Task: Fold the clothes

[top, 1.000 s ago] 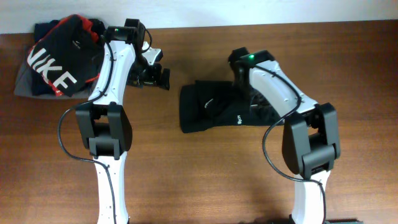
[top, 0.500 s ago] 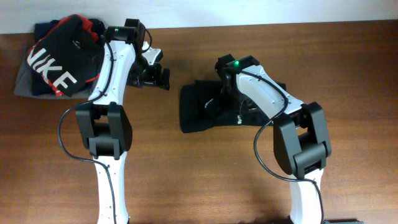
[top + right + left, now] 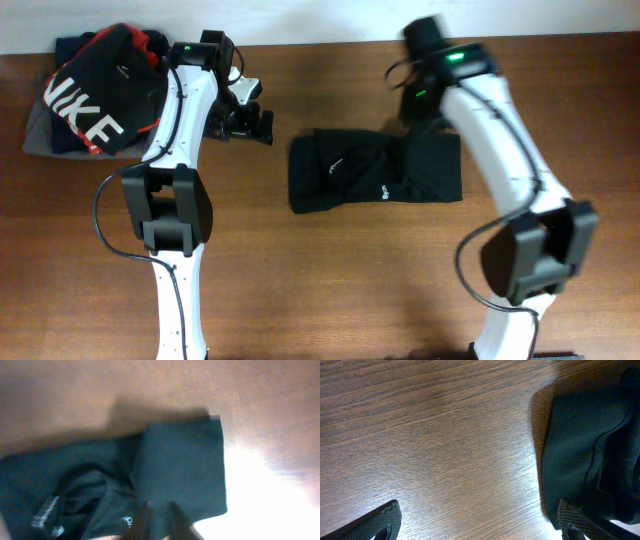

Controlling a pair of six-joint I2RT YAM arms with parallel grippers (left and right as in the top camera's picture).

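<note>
The clothes, a black T-shirt [image 3: 375,170], lie folded into a flat band at the table's middle, a tiny white logo on the front edge. My right gripper [image 3: 413,108] hovers above and behind the shirt's right part. In the right wrist view its blurred fingers [image 3: 159,506] stand close together over the black T-shirt [image 3: 180,460] with nothing between them. My left gripper [image 3: 245,120] rests left of the shirt, jaws wide. In the left wrist view it [image 3: 482,525] spans bare wood, its right fingertip [image 3: 577,517] at the edge of the black T-shirt [image 3: 585,445].
A black-and-red NIKE garment [image 3: 95,95] lies heaped at the back left on a grey folded garment [image 3: 35,135]. The table's far edge runs along the wall just behind both arms. Bare wood table [image 3: 330,280] shows in front of the shirt.
My right arm has lifted off the shirt and swung back and to the right. The shirt's right part now lies uncovered and flat. The left arm has not moved.
</note>
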